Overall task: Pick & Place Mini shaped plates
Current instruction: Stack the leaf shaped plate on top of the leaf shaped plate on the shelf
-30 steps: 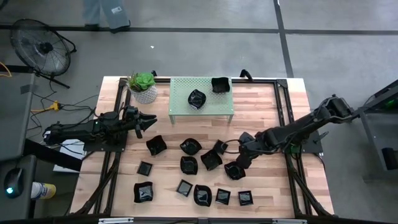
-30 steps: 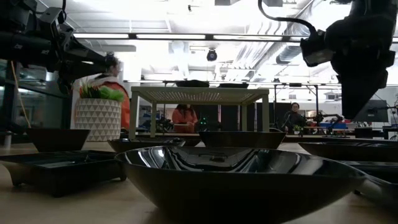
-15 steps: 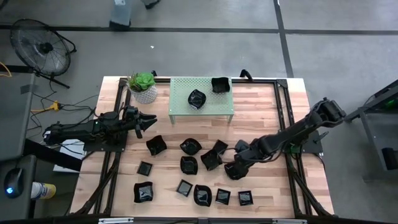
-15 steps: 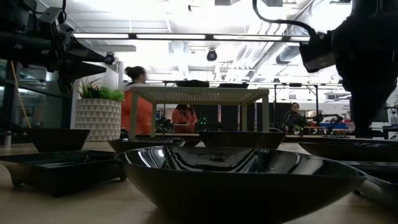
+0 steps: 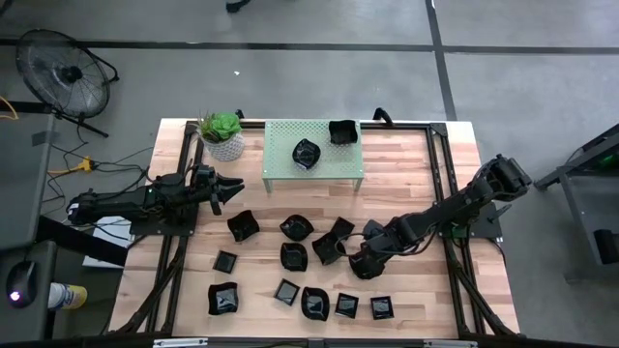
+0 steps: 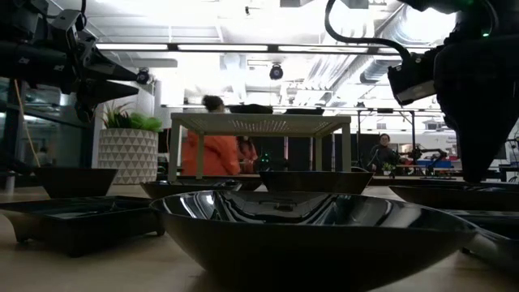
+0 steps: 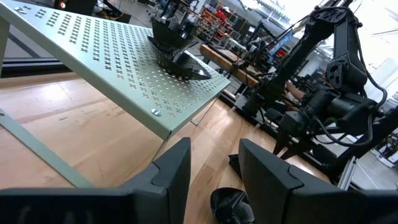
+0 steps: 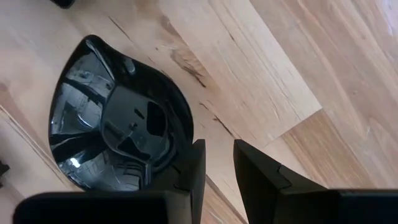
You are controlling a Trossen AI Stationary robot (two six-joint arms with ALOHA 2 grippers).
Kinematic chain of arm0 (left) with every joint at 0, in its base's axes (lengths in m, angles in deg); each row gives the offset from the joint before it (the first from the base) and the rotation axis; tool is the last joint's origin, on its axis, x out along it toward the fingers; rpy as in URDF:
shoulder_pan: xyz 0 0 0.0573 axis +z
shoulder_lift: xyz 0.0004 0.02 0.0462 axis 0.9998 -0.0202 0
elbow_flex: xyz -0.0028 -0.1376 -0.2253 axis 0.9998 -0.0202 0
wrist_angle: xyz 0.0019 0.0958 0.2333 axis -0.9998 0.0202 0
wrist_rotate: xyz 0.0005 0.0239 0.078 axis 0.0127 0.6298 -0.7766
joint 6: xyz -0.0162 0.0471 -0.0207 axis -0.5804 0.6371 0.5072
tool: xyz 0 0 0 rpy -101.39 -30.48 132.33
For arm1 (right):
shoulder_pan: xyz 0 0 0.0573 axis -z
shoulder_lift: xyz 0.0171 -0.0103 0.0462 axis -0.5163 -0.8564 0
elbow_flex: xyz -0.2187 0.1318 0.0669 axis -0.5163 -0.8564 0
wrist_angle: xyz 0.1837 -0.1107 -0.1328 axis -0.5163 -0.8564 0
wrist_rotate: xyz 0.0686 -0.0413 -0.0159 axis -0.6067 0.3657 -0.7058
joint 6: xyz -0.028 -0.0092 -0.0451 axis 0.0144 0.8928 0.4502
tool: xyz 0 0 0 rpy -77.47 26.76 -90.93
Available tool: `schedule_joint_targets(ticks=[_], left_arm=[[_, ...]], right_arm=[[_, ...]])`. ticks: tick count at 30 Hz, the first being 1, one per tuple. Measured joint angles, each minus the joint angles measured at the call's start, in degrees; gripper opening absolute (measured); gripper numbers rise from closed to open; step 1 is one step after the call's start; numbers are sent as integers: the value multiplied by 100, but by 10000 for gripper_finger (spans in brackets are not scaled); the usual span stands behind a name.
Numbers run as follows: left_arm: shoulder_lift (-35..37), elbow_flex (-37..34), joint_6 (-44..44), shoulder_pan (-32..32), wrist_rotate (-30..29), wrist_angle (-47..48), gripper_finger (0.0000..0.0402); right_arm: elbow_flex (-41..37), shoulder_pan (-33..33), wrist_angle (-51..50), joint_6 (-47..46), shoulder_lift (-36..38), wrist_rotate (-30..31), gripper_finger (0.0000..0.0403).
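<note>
The mini shaped plates (image 5: 295, 255) are lying mostly scattered across the near half of your wooden surface (image 5: 406, 164), a loose cluster of glossy black dishes running from the middle down toward the near edge. Two more are sitting on top of the perforated green rack (image 5: 280, 159) by the far edge: a wavy one (image 5: 307, 153) and a squarer one (image 5: 342, 131).

Your right pincer (image 5: 360, 259) is hanging low over the right end of the cluster, directly over a rounded plate (image 8: 118, 140). In the right wrist view its fingers (image 8: 264, 171) are standing a narrow gap apart at that plate's rim, gripping nothing.

Your left pincer (image 5: 235, 184) is waiting above the left side of the surface, beside the white-potted plant (image 5: 223, 133) and pointing toward the rack. Its fingers (image 7: 174, 171) are parted and holding nothing.

In the low view, a person in orange (image 6: 212, 146) is showing in the room behind the rack
</note>
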Motion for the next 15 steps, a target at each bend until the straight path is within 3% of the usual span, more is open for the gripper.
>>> schedule_joint_targets(ticks=[15], left_arm=[[1, -1, 2, -2, 0, 0, 134]], right_arm=[[2, 0, 213, 128, -281, -2, 98]])
